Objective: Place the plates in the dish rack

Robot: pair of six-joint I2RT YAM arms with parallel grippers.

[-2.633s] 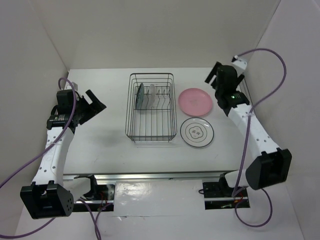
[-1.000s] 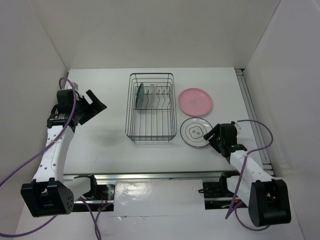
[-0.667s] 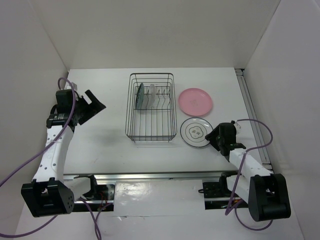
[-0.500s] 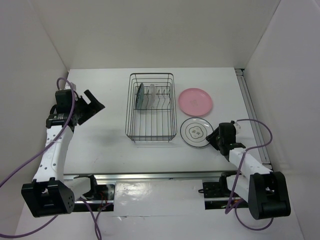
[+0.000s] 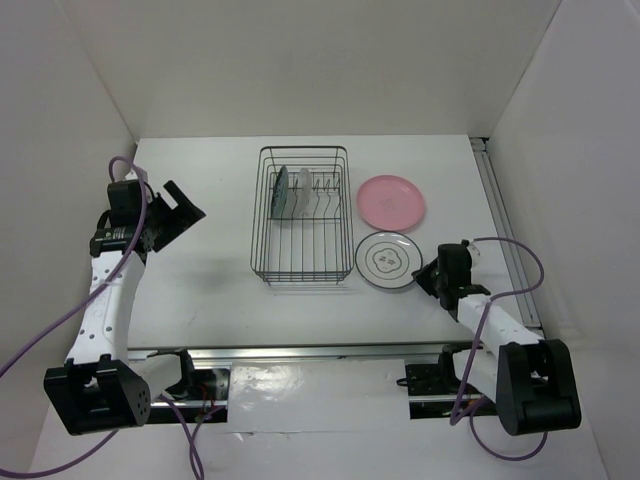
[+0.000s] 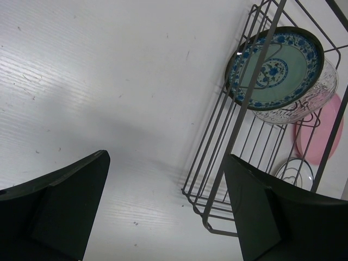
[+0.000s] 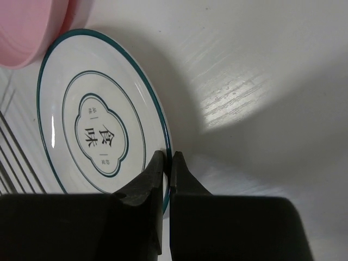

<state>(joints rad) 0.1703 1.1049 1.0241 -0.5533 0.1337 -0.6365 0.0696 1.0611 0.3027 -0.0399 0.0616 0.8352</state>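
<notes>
My right gripper [image 5: 425, 275] is shut on the right rim of the white plate [image 5: 388, 260] with a dark rim and line drawing. One finger lies on the plate's face and the other under its edge [image 7: 167, 156]. The white plate [image 7: 98, 130] sits just right of the dish rack [image 5: 303, 281]. Beyond it the pink plate [image 5: 392, 201] lies flat on the table. In the rack the teal patterned plate [image 5: 282, 192] and the clear glass plate [image 5: 303, 192] stand upright between prongs. My left gripper [image 5: 185, 210] hangs open and empty, left of the rack.
The left wrist view looks along the dish rack's [image 6: 242, 109] side to the teal plate [image 6: 274, 68], glass plate [image 6: 304, 100], pink plate [image 6: 321, 133] and white plate [image 6: 296, 171]. White walls enclose the table on three sides. A rail runs along its right edge [image 5: 500, 200].
My right arm came down from above the pink plate to the white plate, and its jaws closed on the rim. The plate shifted slightly toward the rack. The left arm barely moved.
</notes>
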